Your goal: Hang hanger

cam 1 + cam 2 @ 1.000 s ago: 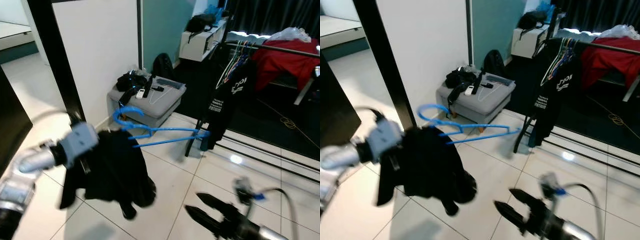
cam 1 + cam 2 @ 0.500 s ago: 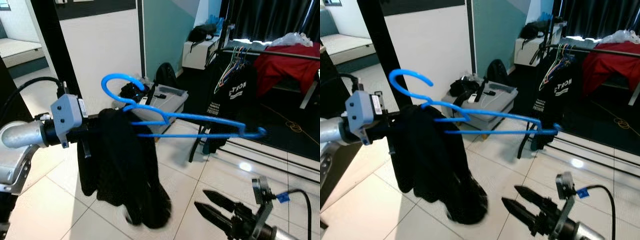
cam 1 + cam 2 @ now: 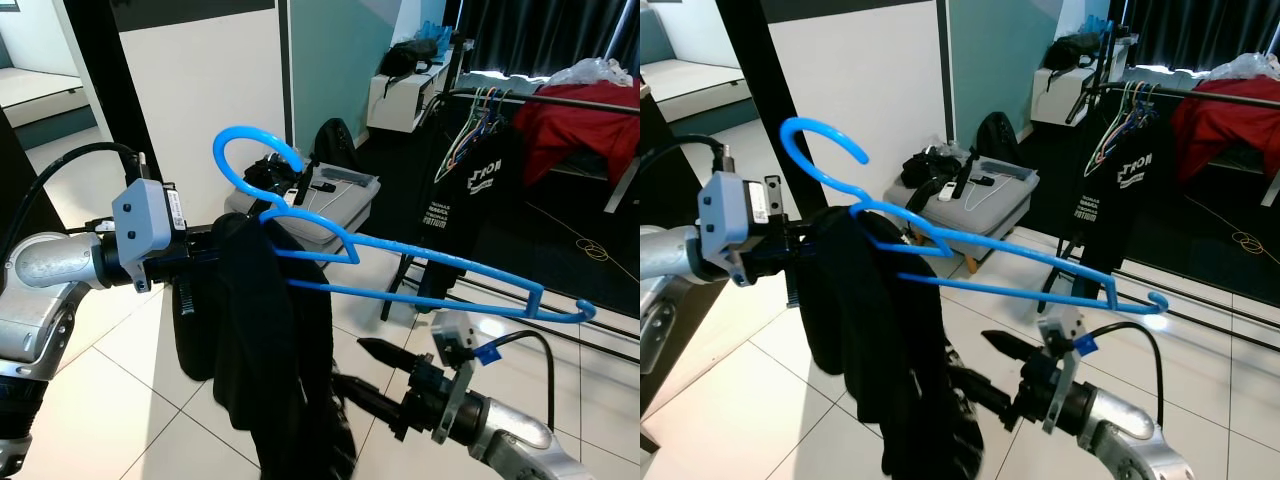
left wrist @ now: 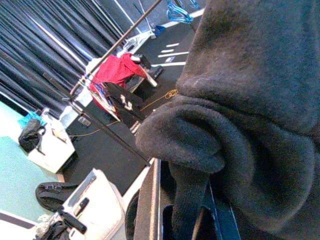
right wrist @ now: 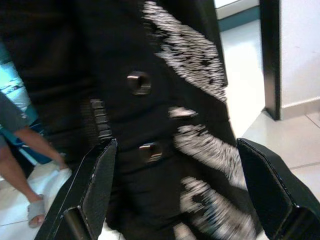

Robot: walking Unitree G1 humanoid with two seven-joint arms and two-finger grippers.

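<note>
Carrying step, I judge: left gripper [image 3: 200, 262], fingers hidden by cloth so grip unclear, bears blue hanger [image 3: 400, 268] w/ black garment [image 3: 265, 350]. Right gripper [image 3: 365, 375] spread open, empty, beside garment. Next: right gripper closes in on hanging garment to take hold of it.

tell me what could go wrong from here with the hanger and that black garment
The black garment is bunched on the near end of the blue hanger, whose far arm juts bare, so it may slide off.

The left gripper holds that loaded end, so the hanger could tip or twist.

The right gripper, fingers open, points at the hanging cloth and might snag it.

The clothes rail stands farther off, across the room.
</note>
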